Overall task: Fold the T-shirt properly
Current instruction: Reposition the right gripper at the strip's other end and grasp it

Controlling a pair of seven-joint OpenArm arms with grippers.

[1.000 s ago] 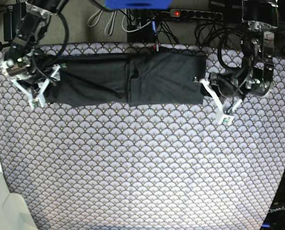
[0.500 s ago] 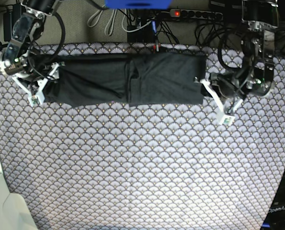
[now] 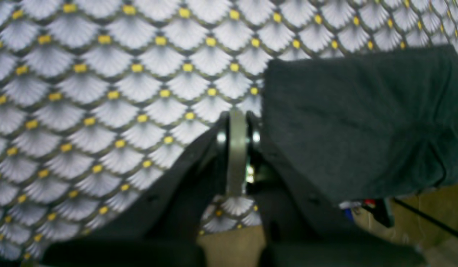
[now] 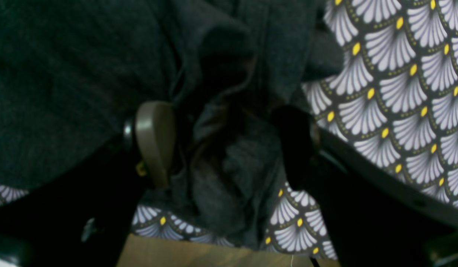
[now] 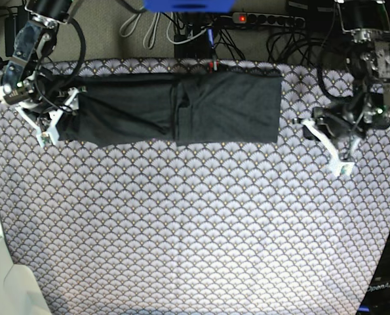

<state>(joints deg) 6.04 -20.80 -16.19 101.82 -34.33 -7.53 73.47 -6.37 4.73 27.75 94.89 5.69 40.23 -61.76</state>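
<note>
The dark charcoal T-shirt [image 5: 181,108] lies folded into a long strip along the back of the scallop-patterned tablecloth [image 5: 195,223]. My right gripper [image 5: 58,118] is at the strip's left end. In the right wrist view its jaws [image 4: 223,144] are open over bunched shirt fabric [image 4: 65,74]. My left gripper [image 5: 326,144] hangs over bare cloth to the right of the shirt, apart from it. In the left wrist view it [image 3: 236,118] is shut and empty, with the shirt's edge [image 3: 355,122] beside it. No logo shows.
A power strip with cables [image 5: 267,20] runs behind the table's back edge, and a blue object [image 5: 188,5] sits at the top centre. A white surface [image 5: 4,282] stands at the front left corner. The table's right edge is near the left arm.
My left gripper has moved off the shirt's right edge, to the right and a little forward. My right gripper has shifted slightly left, and the shirt's left end has stayed in place.
</note>
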